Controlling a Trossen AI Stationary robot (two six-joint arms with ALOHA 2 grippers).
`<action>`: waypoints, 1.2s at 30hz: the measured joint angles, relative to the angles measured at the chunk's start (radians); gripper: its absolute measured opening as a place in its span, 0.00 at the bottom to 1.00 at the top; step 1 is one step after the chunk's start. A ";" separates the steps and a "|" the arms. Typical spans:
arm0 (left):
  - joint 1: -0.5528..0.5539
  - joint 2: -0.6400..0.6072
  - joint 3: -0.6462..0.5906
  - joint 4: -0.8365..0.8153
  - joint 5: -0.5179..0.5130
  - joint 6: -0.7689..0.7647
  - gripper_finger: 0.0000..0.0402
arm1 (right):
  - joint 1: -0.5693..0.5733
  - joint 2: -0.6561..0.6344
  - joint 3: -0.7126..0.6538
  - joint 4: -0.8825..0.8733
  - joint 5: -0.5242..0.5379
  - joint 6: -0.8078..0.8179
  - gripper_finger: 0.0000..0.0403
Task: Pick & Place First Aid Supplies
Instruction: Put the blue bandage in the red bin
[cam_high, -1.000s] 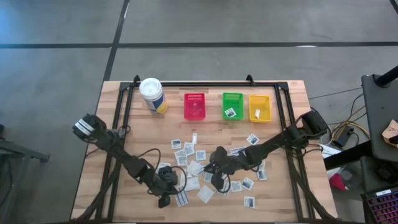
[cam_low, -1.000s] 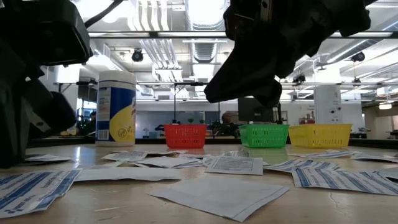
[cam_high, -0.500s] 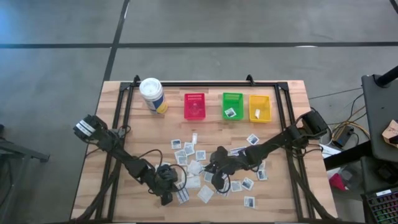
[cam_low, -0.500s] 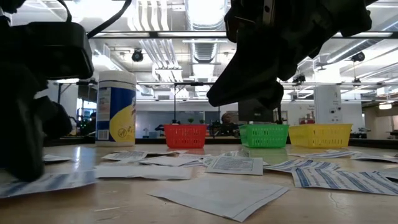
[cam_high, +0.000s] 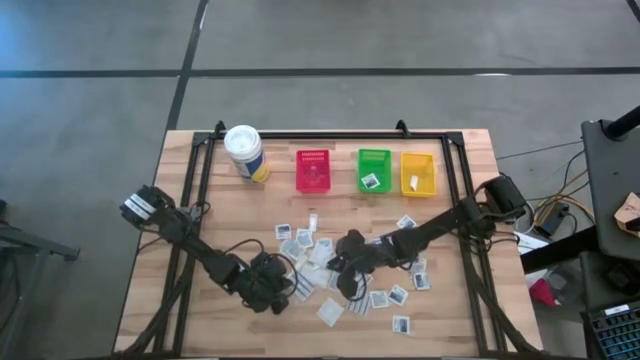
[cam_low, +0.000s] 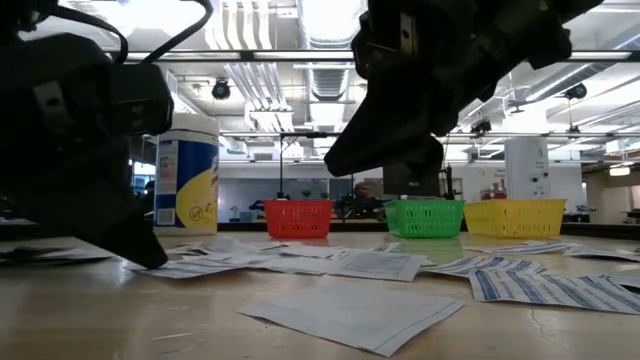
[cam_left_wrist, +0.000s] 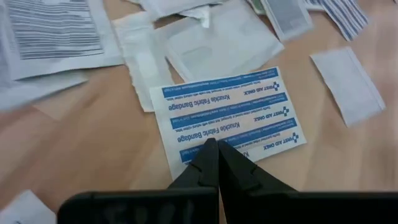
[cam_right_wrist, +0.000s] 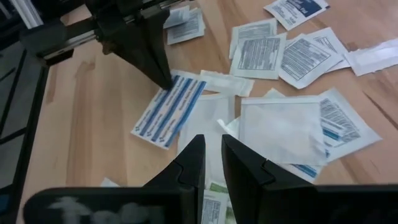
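Many small white paper packets (cam_high: 318, 250) lie scattered flat on the wooden table's middle. One oblong packet with dark-blue stripes (cam_left_wrist: 230, 112) lies at the heap's near left side. My left gripper (cam_left_wrist: 214, 148) is shut, its tips down on this packet (cam_right_wrist: 166, 112). To its right, my right gripper (cam_right_wrist: 211, 149) hangs above the heap (cam_low: 385, 160), slightly open, with nothing between its fingers and white packets (cam_right_wrist: 280, 127) below it. My left gripper presses its shut fingertips (cam_right_wrist: 163, 76) down on the striped packet's edge strip (cam_left_wrist: 205, 152), at the long side nearest the gripper. The fingers slant down from the table's near left. The packet lies flat on the table.
At the far side stand a white canister with a yellow label (cam_high: 245, 152) and a red bin (cam_high: 312, 170), a green bin (cam_high: 373, 170) and a yellow bin (cam_high: 418, 172). More packets (cam_high: 400, 322) lie toward the near right. Bare wood shows at the near left.
My left gripper has gone toward the table's far edge and the heap, rolling its wrist and sinking a little. It stays shut. The blue-striped packet has slid along the table with it, away from the near edge and up against the other packets.
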 joint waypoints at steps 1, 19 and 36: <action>0.002 0.001 0.000 -0.001 -0.007 -0.006 0.00 | -0.006 0.000 0.000 0.000 -0.003 0.000 0.13; 0.015 0.001 -0.002 -0.053 -0.117 -0.186 0.00 | -0.052 0.000 -0.002 0.000 -0.009 0.016 0.17; 0.009 0.001 -0.002 -0.051 -0.131 -0.254 0.00 | -0.047 0.117 0.042 0.017 -0.010 0.278 0.35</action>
